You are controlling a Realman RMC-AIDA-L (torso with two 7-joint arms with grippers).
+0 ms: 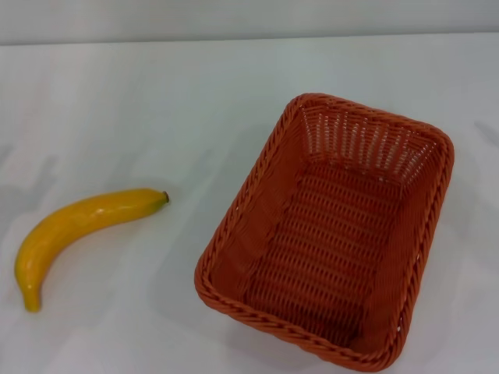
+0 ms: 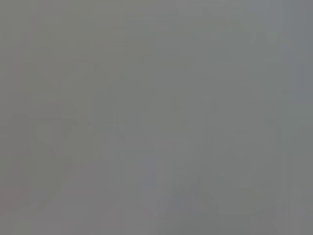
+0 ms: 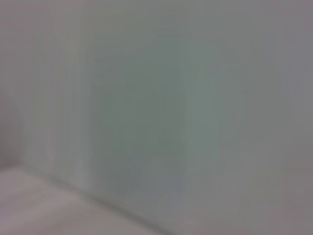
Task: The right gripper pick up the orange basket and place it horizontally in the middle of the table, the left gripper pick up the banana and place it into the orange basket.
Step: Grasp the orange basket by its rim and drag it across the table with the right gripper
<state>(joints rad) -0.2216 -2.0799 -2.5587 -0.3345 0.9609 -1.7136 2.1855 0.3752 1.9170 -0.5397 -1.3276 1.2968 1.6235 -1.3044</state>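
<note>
Left arm: out of sight from the head view; no part of it reaches over the table.
Left gripper: not visible, and its own wrist view shows only a featureless grey blur.
Right arm: likewise out of sight from the head view.
Right gripper: not visible; its wrist view shows only blank pale surfaces.

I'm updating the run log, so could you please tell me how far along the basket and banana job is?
Nothing looks done. The orange basket sits empty on the table, on the robot's right and angled rather than horizontal. The banana lies apart on the left. Neither tool is in view, so nothing is in hand; both placements remain.
</note>
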